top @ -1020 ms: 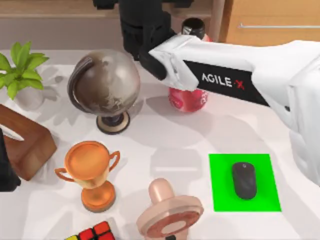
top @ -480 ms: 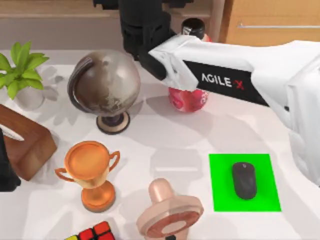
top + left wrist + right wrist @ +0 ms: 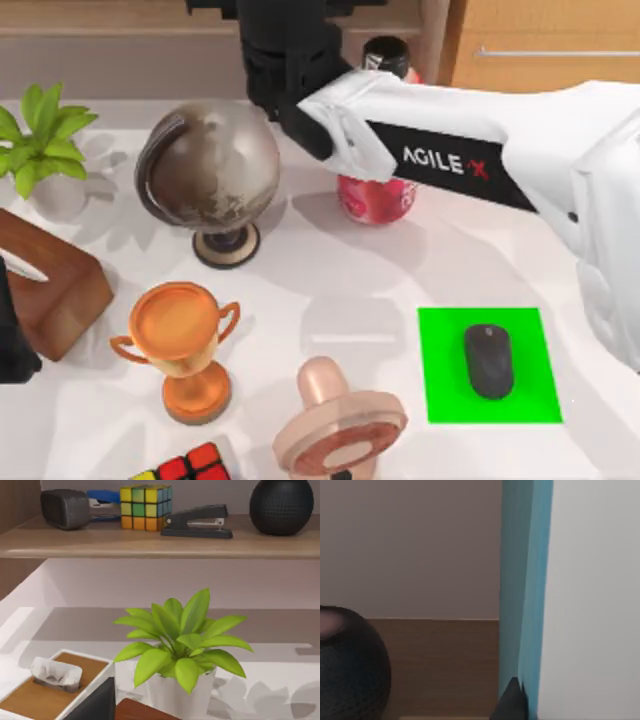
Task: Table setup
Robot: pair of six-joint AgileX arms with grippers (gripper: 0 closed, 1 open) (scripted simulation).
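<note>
Reaching across the table (image 3: 330, 280) toward the shelf at the back, the right arm (image 3: 470, 150) passes over the red bottle (image 3: 378, 195) beside the globe (image 3: 210, 165); I cannot tell how its pincer stands. The mouse (image 3: 488, 360) already lies on the green mat (image 3: 450, 400) at the table's right, probably its intended place. The left arm (image 3: 12, 345) sits parked at the left edge, its camera facing the potted plant (image 3: 182, 650).
</note>
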